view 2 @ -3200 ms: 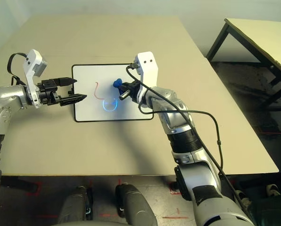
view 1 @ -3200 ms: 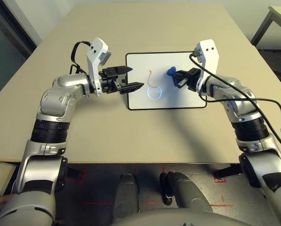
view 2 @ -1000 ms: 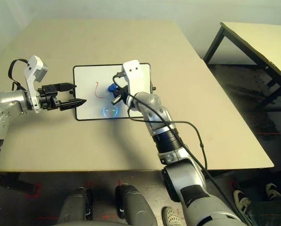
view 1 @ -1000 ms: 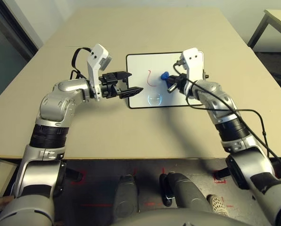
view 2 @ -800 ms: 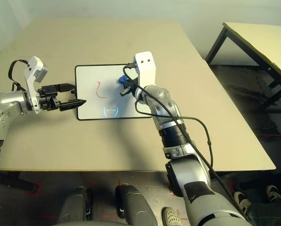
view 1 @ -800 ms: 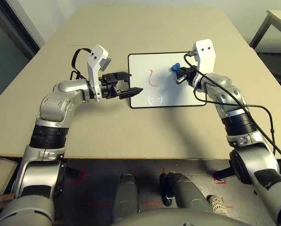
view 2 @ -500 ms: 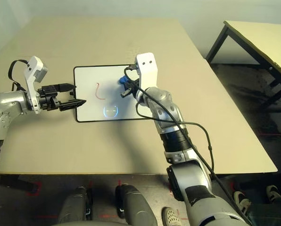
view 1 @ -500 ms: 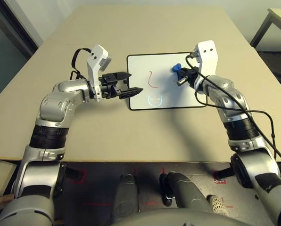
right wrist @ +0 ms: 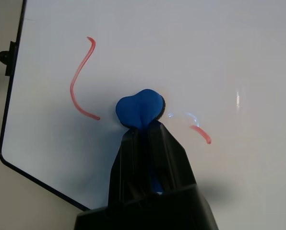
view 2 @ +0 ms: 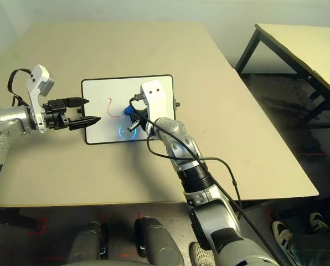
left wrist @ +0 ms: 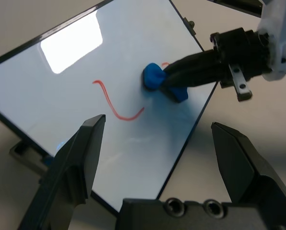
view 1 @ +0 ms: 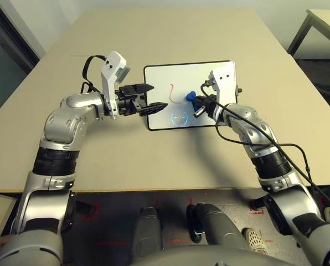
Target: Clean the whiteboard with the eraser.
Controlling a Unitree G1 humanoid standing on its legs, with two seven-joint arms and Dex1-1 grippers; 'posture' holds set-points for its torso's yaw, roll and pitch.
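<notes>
The whiteboard [view 1: 159, 77] lies flat in the middle of the tan table, white with a thin black frame. A red squiggle [right wrist: 80, 79] and a short red stroke are drawn on it, and a faint blue ring of light is reflected on it. My right gripper [view 1: 198, 102] is shut on the blue eraser [view 1: 191, 97], which presses on the board just right of the squiggle. My left gripper [view 1: 155, 96] hovers at the board's left edge, open and holding nothing. In the left wrist view the eraser [left wrist: 155, 76] sits on the board beyond my open fingers.
A second table [view 2: 298, 50] stands off to the right across a dark floor gap. A black cable [view 1: 287, 145] trails along my right forearm. A small black knob [view 1: 238, 90] juts from the board's right side. Bare tan tabletop [view 1: 154, 160] surrounds the board.
My right gripper has carried the eraser from the board's upper right toward its middle, close to the red squiggle. The left arm has held still. The view has shifted slightly.
</notes>
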